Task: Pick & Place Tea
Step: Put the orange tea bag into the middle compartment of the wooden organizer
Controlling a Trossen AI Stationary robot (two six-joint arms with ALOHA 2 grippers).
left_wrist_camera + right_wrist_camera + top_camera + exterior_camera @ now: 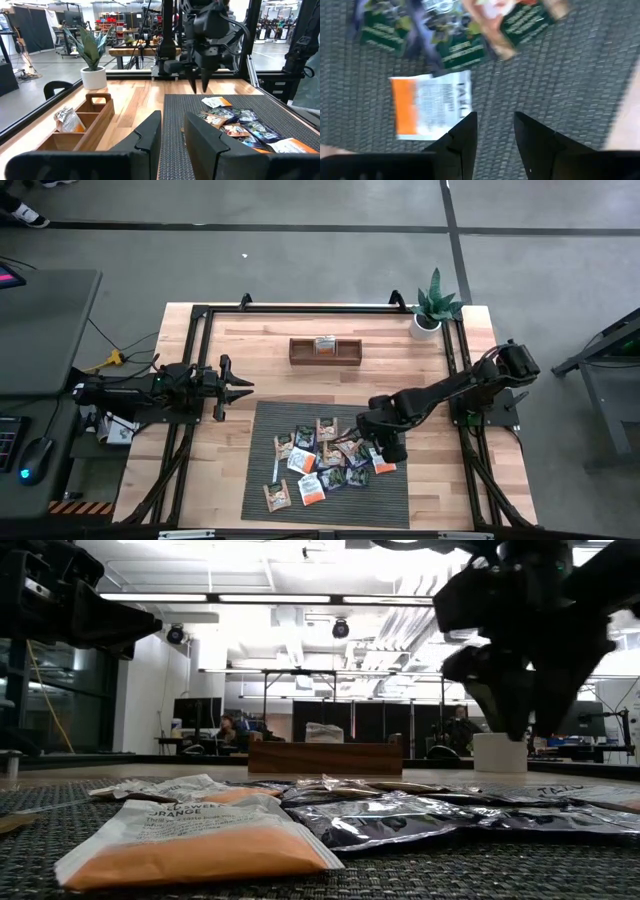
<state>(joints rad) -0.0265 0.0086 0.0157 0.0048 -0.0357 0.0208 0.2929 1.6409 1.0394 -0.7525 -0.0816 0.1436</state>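
Observation:
Several small tea sachets point(322, 457), orange, white, tan and dark green, lie scattered flat on a dark woven mat point(268, 425). My right gripper point(388, 448) hovers open over the pile's right edge, fingers pointing down. In the right wrist view an orange-and-white sachet point(430, 106) lies just beside its fingertips point(495, 125), and dark green sachets point(455, 52) lie beyond. My left gripper point(243, 388) waits open off the mat's left side, pointing right. One sachet point(324, 345) sits in the middle compartment of a wooden tray point(300, 352).
The wooden tray stands on the bare wood beyond the mat's far edge. A potted plant point(432, 310) stands at the table's far right corner. Black frame rails point(195, 340) run along the left, right and far sides. Bare mat point(385, 505) lies near the table's near edge.

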